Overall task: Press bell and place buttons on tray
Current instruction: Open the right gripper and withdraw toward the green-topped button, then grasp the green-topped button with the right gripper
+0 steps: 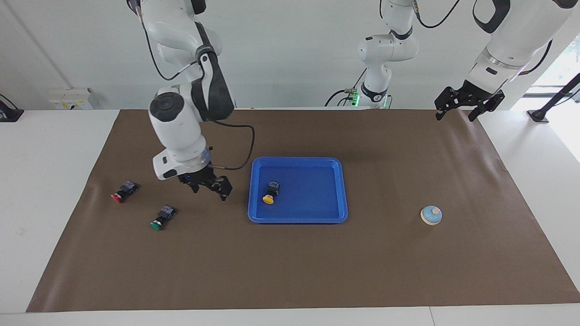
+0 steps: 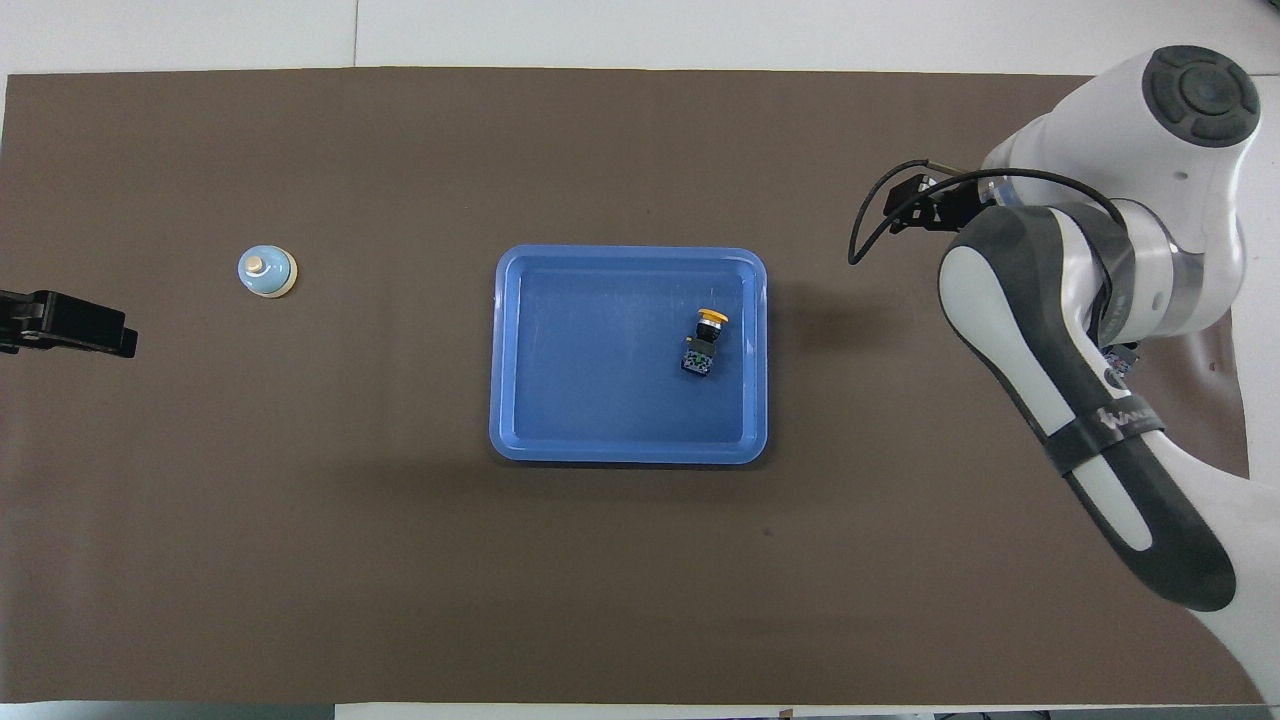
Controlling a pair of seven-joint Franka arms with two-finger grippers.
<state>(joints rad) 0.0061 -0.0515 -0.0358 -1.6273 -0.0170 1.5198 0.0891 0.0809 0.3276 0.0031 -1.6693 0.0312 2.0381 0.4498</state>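
The blue tray point(image 1: 317, 199) point(image 2: 560, 350) lies mid-table. One of the buttons, the yellow one point(image 1: 270, 194) point(image 2: 706, 338), lies on its side in the tray, at the tray's end toward the right arm. The green button point(image 1: 161, 217) and the red button point(image 1: 122, 192) lie on the mat toward the right arm's end; the right arm hides both in the overhead view. My right gripper point(image 1: 210, 189) hangs open and empty over the mat between the green button and the tray. The bell point(image 1: 431, 215) point(image 2: 267, 272) stands toward the left arm's end. My left gripper point(image 1: 455, 113) point(image 2: 100, 335) waits open, raised over the mat's end.
A brown mat point(image 1: 290, 262) covers the white table point(image 1: 50, 181). A black cable point(image 1: 242, 154) loops from the right wrist toward the tray.
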